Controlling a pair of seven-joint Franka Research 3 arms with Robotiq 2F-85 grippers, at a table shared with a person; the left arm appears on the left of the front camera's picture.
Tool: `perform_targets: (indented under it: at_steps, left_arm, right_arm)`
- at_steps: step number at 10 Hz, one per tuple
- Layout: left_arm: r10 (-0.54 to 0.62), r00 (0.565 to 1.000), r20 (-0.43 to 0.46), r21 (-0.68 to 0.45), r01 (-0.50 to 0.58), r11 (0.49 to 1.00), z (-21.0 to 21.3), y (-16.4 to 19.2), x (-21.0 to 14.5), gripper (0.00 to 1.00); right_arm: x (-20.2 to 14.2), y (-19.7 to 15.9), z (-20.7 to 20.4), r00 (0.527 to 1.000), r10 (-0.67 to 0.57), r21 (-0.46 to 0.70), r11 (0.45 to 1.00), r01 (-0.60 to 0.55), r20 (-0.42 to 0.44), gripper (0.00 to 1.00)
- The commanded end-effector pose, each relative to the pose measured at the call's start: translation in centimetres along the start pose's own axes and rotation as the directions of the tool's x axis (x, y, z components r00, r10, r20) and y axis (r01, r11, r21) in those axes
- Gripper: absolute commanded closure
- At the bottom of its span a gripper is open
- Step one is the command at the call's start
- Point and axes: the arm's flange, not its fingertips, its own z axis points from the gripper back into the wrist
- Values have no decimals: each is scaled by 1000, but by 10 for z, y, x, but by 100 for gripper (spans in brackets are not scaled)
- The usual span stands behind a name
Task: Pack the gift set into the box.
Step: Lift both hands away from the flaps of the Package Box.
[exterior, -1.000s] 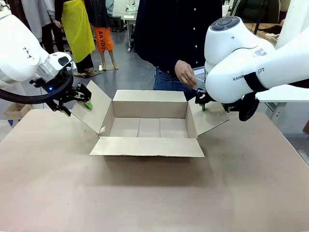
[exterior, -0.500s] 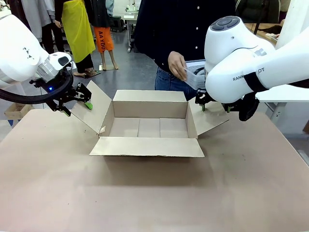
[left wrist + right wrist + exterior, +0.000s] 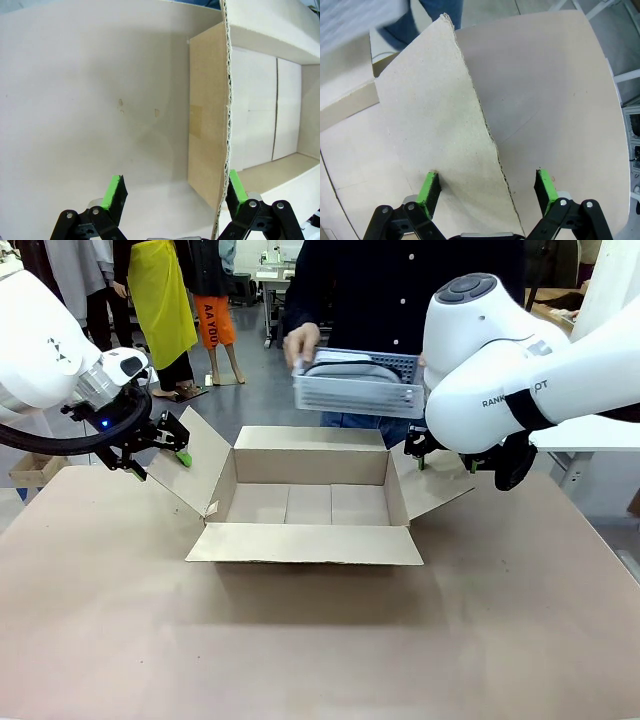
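Left pincer, right pincer agape astride box flaps, hand holding gift set

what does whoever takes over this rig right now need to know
Left tool: open, straddling the edge of the left flap of the box, not clamped.
Right tool: open, straddling the edge of the right flap the same way.
Gift set: in the air above the box's far side, held by the person's hand.
Box: on the table, all four flaps open, nothing inside.
Done: box stands open. Left: gift set goes into the box.
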Motion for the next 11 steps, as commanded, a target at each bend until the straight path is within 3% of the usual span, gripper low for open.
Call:
perform_targets:
  at_steps: [1, 11]
  left_arm:
    - [13, 1000, 2, 12, -13, 1000, 2, -1, -1, 0]
    - [13, 1000, 2, 12, -13, 1000, 2, -1, -1, 0]
  right_arm:
    - [3, 0, 4, 1000, 4, -10, 1000, -4, 5, 0]
    - [3, 0, 4, 1000, 4, -10, 1000, -4, 5, 0]
